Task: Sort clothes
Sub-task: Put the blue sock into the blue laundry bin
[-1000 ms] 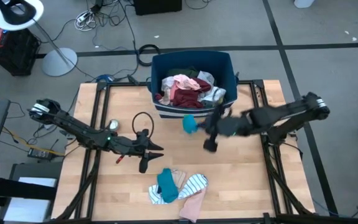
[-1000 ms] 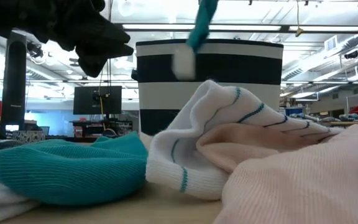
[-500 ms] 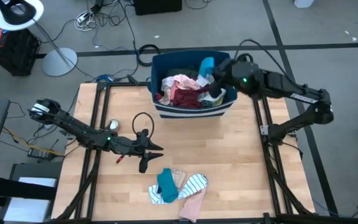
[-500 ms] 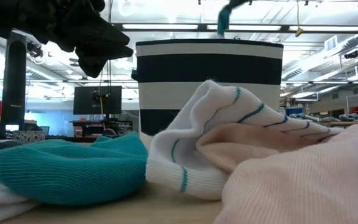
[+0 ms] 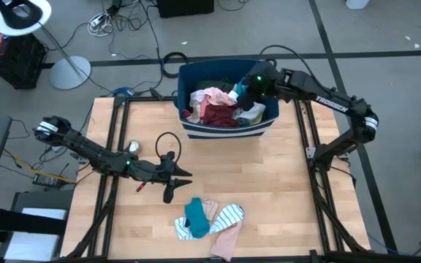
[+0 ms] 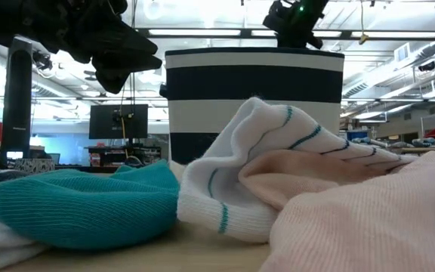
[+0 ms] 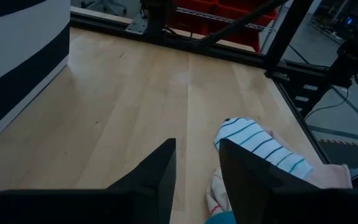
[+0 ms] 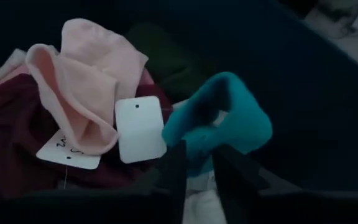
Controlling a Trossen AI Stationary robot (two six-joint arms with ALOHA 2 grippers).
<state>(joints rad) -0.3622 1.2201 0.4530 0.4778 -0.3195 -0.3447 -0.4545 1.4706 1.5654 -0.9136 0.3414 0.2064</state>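
1. High view: the dark blue rectangular plastic bin (image 5: pixel 267 120) stands at the far edge of the pale wooden tabletop (image 5: pixel 283 197) and is the landmark here. The right hand (image 5: pixel 245 93) hangs over the bin's right half, above a heap of pink, maroon and white soft garments (image 5: pixel 214 106). The left hand (image 5: pixel 172 177) waits over the tabletop, in front of the bin and to its left. Well in front of the bin lies a small pile: a teal knitted piece (image 5: pixel 195 218), a white piece with thin teal stripes (image 5: pixel 229 214) and a pale pink ribbed piece (image 5: pixel 225 242).

2. Low view: the same pile fills the foreground, teal knitted piece (image 6: pixel 74 205), striped piece (image 6: pixel 278 143) and pale pink piece (image 6: pixel 376 219) touching one another, with the bin's white-banded wall (image 6: pixel 251 83) behind. The right arm shows above the bin's rim.

3. Left wrist view: the left hand (image 7: pixel 197 168) has its fingers narrowly apart and holds nothing; the striped piece (image 7: pixel 263 146) lies just beyond them on the tabletop.

4. Right wrist view: the right hand (image 8: pixel 197 168) is inside the bin, its fingers letting go of a bright teal soft garment (image 8: pixel 225 130) with a white paper tag (image 8: pixel 140 129), beside a pale pink garment (image 8: pixel 86 81).

5. Judgement: clothes are being put into the bin, with most already in and a few pieces left on the tabletop.
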